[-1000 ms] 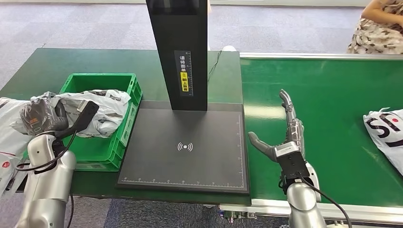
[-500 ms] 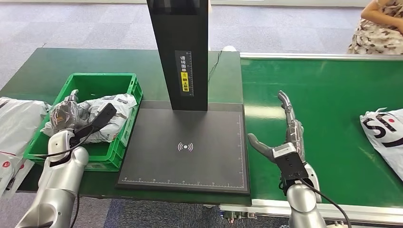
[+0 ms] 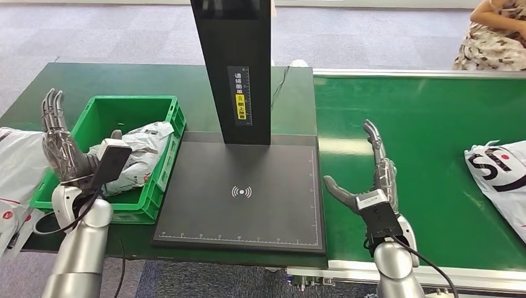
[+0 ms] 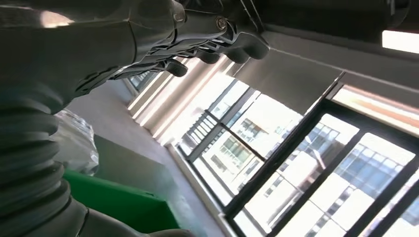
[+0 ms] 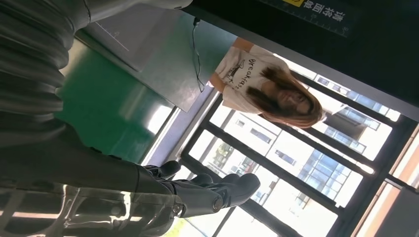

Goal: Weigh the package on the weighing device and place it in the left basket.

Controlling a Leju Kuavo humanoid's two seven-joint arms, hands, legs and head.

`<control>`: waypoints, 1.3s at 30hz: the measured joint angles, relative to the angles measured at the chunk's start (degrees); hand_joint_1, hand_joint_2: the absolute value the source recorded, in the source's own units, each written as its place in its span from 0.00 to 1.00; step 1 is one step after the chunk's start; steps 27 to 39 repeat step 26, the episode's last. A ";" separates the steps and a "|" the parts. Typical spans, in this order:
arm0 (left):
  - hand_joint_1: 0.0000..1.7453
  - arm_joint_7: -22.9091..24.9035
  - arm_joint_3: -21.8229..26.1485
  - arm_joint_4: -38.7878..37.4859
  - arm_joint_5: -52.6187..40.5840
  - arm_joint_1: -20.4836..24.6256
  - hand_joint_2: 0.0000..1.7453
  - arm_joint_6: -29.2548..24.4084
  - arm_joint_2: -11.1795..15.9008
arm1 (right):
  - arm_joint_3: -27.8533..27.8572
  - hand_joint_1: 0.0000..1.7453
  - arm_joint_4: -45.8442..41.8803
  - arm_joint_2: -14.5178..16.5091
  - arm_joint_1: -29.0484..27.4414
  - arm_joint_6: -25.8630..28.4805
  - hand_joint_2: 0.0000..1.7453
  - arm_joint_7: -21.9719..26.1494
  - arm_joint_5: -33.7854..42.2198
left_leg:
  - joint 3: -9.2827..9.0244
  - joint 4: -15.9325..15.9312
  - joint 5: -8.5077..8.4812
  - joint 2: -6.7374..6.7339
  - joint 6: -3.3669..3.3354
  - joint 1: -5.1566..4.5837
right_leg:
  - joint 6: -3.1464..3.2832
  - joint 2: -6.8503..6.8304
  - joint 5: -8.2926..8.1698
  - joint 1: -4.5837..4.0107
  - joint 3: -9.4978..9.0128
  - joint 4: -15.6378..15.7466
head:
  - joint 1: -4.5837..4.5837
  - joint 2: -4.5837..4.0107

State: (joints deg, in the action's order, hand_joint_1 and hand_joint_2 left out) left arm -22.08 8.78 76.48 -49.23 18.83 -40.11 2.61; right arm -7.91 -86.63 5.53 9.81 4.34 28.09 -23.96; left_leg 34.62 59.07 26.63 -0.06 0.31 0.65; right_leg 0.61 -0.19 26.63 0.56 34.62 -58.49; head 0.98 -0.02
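Note:
A crumpled grey-white package point(image 3: 138, 155) lies inside the green basket point(image 3: 162, 107) at the left of the black weighing device point(image 3: 242, 192). My left hand point(image 3: 62, 146) stands raised at the basket's left rim, fingers spread upward, holding nothing; the left wrist view shows its fingers point(image 4: 197, 34) and a bit of the package point(image 4: 74, 143). My right hand point(image 3: 372, 180) hovers open over the green conveyor belt point(image 3: 428, 136), just right of the weighing device, fingers extended. A second white package with red and black print point(image 3: 502, 177) lies at the belt's right edge.
The scale's black upright column point(image 3: 234, 68) rises behind the platform. More grey bags point(image 3: 15, 167) lie left of the basket. A person in a patterned dress point(image 3: 493, 34) is at the far right; another person in a white shirt point(image 5: 262, 84) appears in the right wrist view.
My left hand let go of the grey-white package, which now lies in the basket, and rose with its fingers opened. The printed package on the belt drifted slightly left. My right hand stayed put.

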 joint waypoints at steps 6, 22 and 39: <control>0.00 -5.95 -3.61 9.09 24.21 -7.01 1.00 11.30 -0.97 | -0.01 0.00 0.02 -0.19 -0.99 -1.47 1.00 1.59 3.19 | -0.03 0.00 0.04 0.00 0.00 0.00 | -0.01 0.00 0.02 0.00 0.00 0.03 | -0.02 0.01; 0.00 -5.99 -20.32 7.12 53.31 -12.69 1.00 43.78 -3.84 | -2.55 0.00 1.48 -0.58 -2.76 -13.42 1.00 0.15 16.94 | 0.00 0.00 0.05 0.01 -0.01 0.00 | -0.03 -0.01 0.03 0.01 -0.01 0.03 | 0.00 -0.01; 0.00 -4.40 -20.75 7.03 54.01 -12.90 1.00 44.23 -5.45 | -3.21 0.00 2.18 -0.17 -2.76 -14.51 1.00 -1.85 17.58 | 0.01 0.00 0.05 0.01 -0.01 0.00 | -0.03 -0.01 0.03 0.00 -0.01 0.03 | -0.01 -0.01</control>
